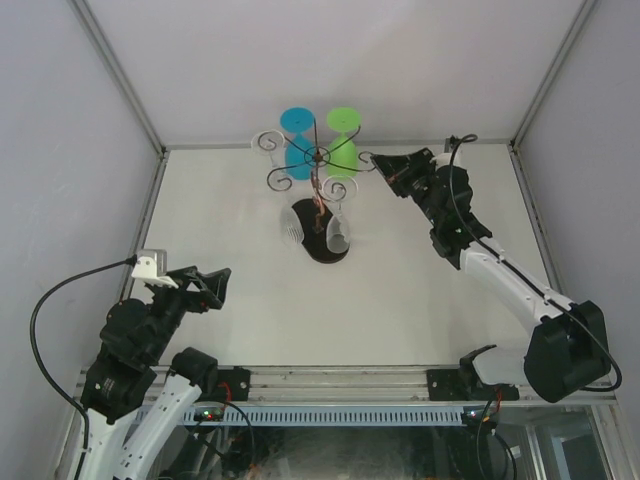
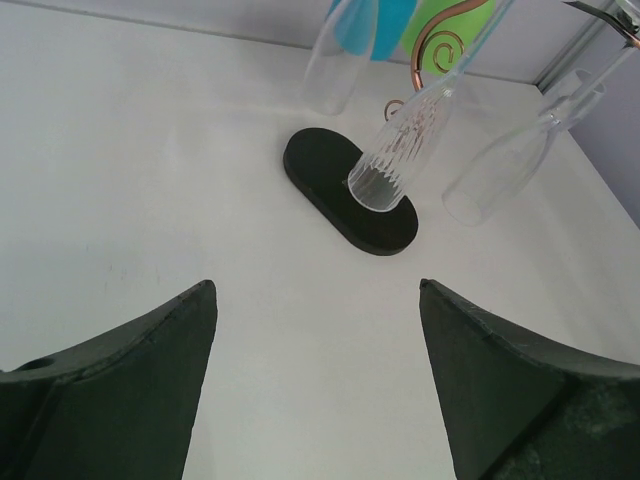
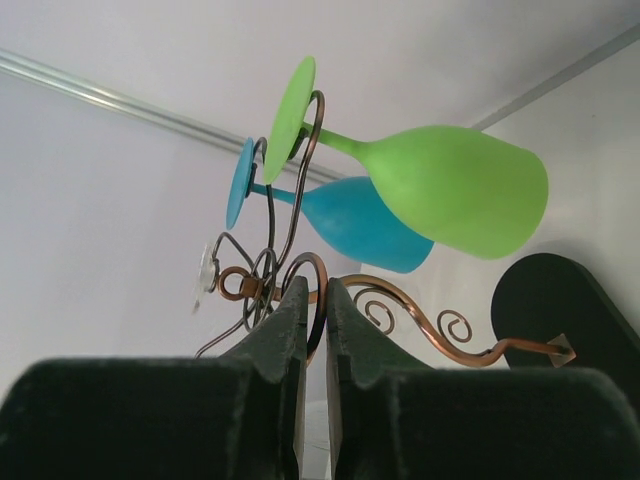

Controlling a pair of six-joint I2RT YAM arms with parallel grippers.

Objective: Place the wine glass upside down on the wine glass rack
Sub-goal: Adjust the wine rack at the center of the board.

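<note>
Both jaws of the right gripper (image 3: 312, 285) stand nearly together, leaving only a slit; a curled wire arm of the rack is pinched there. Just beyond is the rest of the wine glass rack (image 3: 297, 140). The wine glass (image 2: 495, 175) hangs tilted on its right side, bowl down. Let go of the wire arm, avoiding the green glass (image 3: 450, 190). The left gripper (image 2: 315, 290), near left, gapes empty.

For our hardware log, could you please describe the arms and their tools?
Left arm and right arm: white links, black joint housings, loose black cables. Left tool and right tool: two dark wedge-shaped fingers each.
</note>
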